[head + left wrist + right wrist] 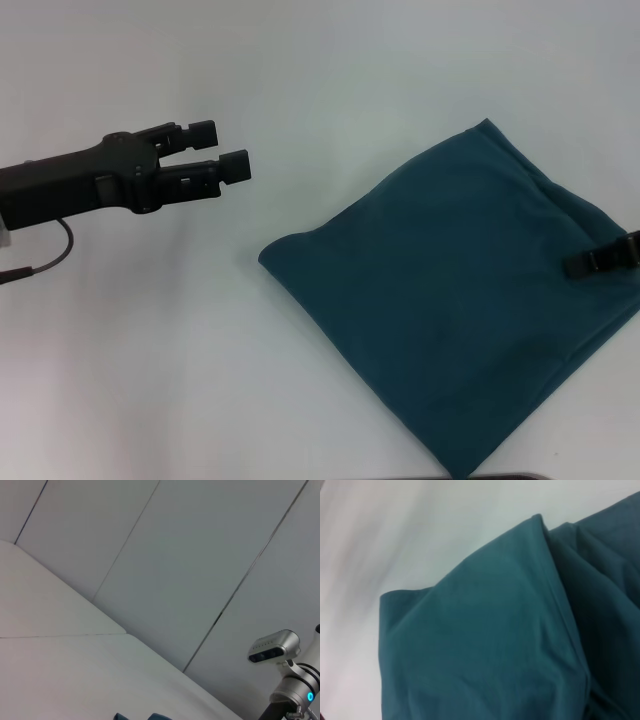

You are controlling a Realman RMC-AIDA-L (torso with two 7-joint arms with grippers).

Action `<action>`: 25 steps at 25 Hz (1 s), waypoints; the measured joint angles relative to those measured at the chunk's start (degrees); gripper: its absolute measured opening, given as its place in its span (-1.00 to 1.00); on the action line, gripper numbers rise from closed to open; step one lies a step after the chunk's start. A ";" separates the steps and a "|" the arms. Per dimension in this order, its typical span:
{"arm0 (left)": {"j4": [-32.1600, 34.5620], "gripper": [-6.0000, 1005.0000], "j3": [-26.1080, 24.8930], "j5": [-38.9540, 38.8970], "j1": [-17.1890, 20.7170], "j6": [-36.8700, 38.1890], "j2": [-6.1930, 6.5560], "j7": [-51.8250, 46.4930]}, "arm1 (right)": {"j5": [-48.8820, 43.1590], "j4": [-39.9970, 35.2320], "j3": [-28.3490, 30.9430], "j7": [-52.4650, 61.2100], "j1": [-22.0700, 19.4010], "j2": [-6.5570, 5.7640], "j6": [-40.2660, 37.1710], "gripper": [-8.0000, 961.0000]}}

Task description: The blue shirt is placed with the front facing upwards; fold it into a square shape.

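1. One white table [150,330] fills the head view and carries everything else; its bare top spreads wide on the robot's left.
2. One blue shirt [455,310] lies flat on the table on the robot's right side, folded into a rough square turned like a diamond, with one corner pointing away from the robot and another toward it. Only plain teal cloth shows on top. The right wrist view shows the same shirt [485,640] close up, with a folded edge running across it and layers lapping over one another.
3. One left gripper [232,152] hangs over bare table on the robot's left, well apart from the shirt. Its two dark fingers [200,131] point toward the shirt and stand a little apart, with nothing between them.
4. One right gripper [605,258] shows only as a small dark part at the right edge of the head view, over the shirt's right-hand side. Its fingers are slightly apart; I cannot tell whether it touches the cloth.
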 joint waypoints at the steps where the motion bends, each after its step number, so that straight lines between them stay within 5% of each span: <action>1: 0.00 0.86 0.00 -0.01 -0.04 0.00 0.00 0.00 | 0.04 0.00 0.10 -0.02 0.01 0.03 0.06 -0.49; 8: 0.00 0.86 0.00 -0.07 -0.19 0.00 0.00 0.00 | 0.20 0.00 0.74 -0.78 0.02 0.37 -0.04 -0.94; 25: 0.01 0.86 -0.66 -0.06 -0.31 0.79 0.08 0.00 | -0.43 0.70 9.16 -2.94 -1.03 0.62 -4.45 -0.89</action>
